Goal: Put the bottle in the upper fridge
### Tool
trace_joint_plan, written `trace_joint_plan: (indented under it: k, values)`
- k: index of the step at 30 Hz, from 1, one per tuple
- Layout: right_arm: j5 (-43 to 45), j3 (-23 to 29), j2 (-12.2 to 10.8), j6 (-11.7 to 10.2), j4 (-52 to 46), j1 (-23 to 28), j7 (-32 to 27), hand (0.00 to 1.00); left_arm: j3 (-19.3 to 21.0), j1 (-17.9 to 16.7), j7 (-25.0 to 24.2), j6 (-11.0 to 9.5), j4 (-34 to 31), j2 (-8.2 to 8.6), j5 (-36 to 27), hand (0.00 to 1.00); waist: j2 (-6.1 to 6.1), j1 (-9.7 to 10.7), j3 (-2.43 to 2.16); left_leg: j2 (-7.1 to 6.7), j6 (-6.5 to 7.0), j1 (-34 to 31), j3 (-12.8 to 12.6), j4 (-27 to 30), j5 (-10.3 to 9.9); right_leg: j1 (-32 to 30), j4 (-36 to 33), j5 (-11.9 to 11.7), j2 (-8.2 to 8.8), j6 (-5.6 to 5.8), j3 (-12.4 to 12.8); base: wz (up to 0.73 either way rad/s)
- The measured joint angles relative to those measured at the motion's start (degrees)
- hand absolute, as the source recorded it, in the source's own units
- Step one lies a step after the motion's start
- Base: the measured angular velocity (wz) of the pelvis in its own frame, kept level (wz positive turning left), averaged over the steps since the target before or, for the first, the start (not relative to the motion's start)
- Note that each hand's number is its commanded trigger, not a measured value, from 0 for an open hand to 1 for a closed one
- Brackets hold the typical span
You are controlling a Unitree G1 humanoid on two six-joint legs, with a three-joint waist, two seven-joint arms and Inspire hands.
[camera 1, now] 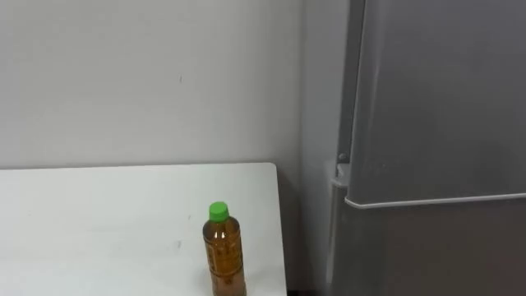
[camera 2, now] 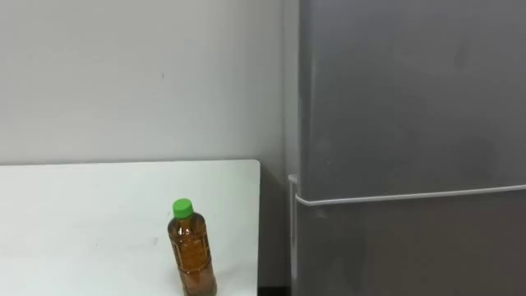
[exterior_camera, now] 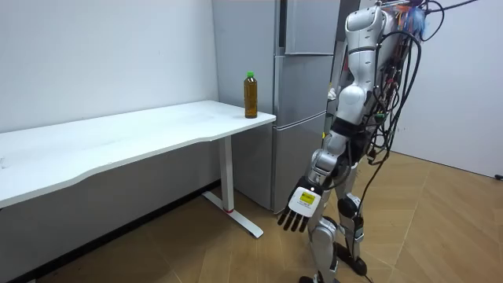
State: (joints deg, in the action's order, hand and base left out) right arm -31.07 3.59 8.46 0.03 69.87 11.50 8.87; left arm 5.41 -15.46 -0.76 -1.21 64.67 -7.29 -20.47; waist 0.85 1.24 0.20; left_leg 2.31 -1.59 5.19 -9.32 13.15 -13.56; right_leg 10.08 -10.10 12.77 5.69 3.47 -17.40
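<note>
Brown drink sits in the clear plastic bottle with a green cap [camera 1: 224, 256], which stands at the bottom middle on the flat white table [camera 1: 99, 222], near its right edge. At the right is the tall grey fridge [camera 1: 436, 123], doors closed. In the room view, the robot's left hand [exterior_camera: 299, 206] hangs low, fingers straight, holding nothing.

One green-capped bottle [camera 1: 224, 255], one white table [camera 1: 99, 222], one grey fridge [exterior_camera: 302, 118] with three doors [camera 1: 444, 99]

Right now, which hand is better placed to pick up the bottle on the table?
Probably left. The bottle stands at the table corner, left of centre in the eye views, with the shut fridge to the right. In the room view the left hand hangs on the table side, fingers straight.
</note>
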Motion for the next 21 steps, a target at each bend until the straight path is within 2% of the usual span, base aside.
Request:
trace_joint_plan:
  k: [9,14,21]
  values:
    - [0.17,0.18,0.04,-0.32,0.07,0.15,0.36,0.00,0.41,0.17,0.23,-0.64,-0.21,-0.02,4.95,0.00,-0.03,0.10,0.00,0.00,0.01,0.46,-0.13,-0.41,0.02,-0.07,-0.52,0.00,0.09,0.00,0.21,0.00]
    - [0.17,0.05,0.03,-0.43,0.04,0.21,0.53,0.00,0.41,0.18,0.37,-0.72,-0.22,-0.04,4.88,0.00,-0.21,0.06,0.01,0.00,0.02,0.51,-0.19,-0.34,0.02,-0.08,-0.51,0.00,0.09,0.00,0.39,0.00]
    - [0.39,-0.11,-0.15,-0.43,-0.01,0.16,0.47,0.00,0.41,0.15,2.69,-1.04,0.03,-0.21,4.76,0.00,-1.24,0.00,-0.01,-0.08,0.02,0.47,-0.20,-0.40,0.02,0.03,-0.06,0.02,0.07,0.02,0.52,0.00]
